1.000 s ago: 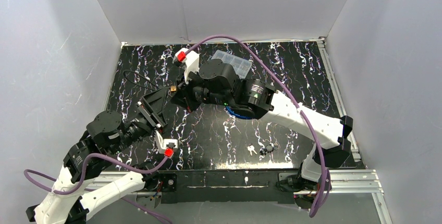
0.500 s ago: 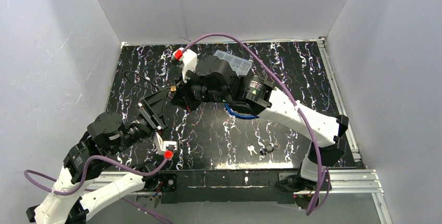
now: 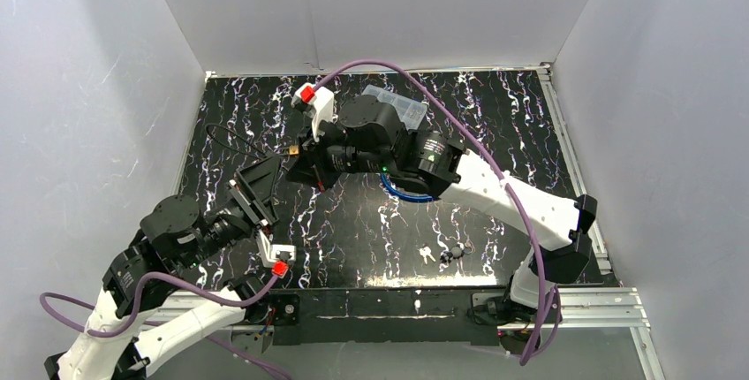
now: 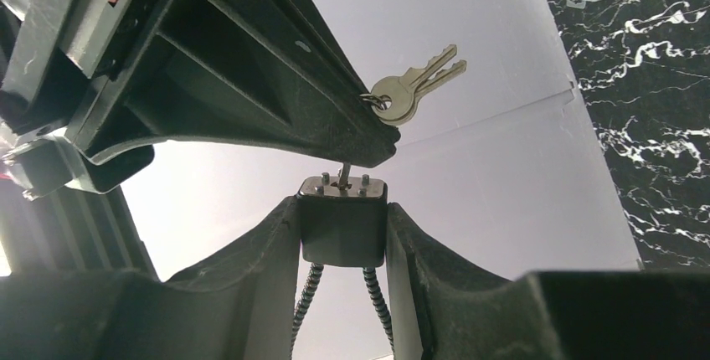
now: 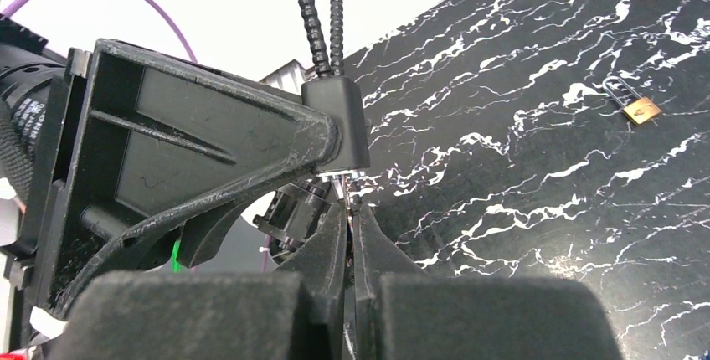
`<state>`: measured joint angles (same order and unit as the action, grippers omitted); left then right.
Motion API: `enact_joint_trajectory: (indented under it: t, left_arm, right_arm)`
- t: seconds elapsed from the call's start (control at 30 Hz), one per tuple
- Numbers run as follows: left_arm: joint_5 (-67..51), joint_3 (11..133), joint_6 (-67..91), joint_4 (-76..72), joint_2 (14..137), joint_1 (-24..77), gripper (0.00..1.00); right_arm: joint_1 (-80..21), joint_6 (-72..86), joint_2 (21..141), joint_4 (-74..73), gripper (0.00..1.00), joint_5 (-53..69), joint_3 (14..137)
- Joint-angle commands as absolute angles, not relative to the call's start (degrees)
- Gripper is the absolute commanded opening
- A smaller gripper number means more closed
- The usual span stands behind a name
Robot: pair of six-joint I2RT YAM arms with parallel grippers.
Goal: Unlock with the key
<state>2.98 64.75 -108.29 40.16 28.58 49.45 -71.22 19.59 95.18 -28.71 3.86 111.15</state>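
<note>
A black padlock with a metal cable shackle sits clamped between the fingers of my left gripper, keyhole face up. The key stands in that keyhole, and my right gripper is shut on its head from above. Two more keys dangle from the same ring beside the right gripper's fingers. In the right wrist view the padlock hangs just above my closed fingertips, with the key blade between them. From above, both grippers meet left of centre, left gripper, right gripper.
A small brass padlock lies on the black marbled table. A clear plastic box stands at the back. Loose keys and a small dark object lie near the front edge. A blue ring lies under the right arm.
The left arm has shifted slightly down and toward the near edge, and the right wrist has moved a little. Both grips are unchanged.
</note>
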Motion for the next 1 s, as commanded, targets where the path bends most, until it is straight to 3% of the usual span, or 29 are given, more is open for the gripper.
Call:
enact_joint_trajectory:
  t: [0.0,0.53,0.97]
  left_arm:
    - [-6.8,62.8,-111.8,41.4,29.2,50.3,0.00]
    - [-6.4,61.3,-115.3,44.7,28.5,50.3,0.00]
    - [-8.4,61.9,-110.4,42.1,28.0,50.3,0.00]
  right_arm:
    - [-70.6,20.5,95.0,-16.4,0.01,10.7,115.5]
    - [-68.5,20.1,98.0,-24.4,0.01,9.1,122.6]
    - [-70.6,15.7,97.8,-23.8,0.01,4.4,120.3]
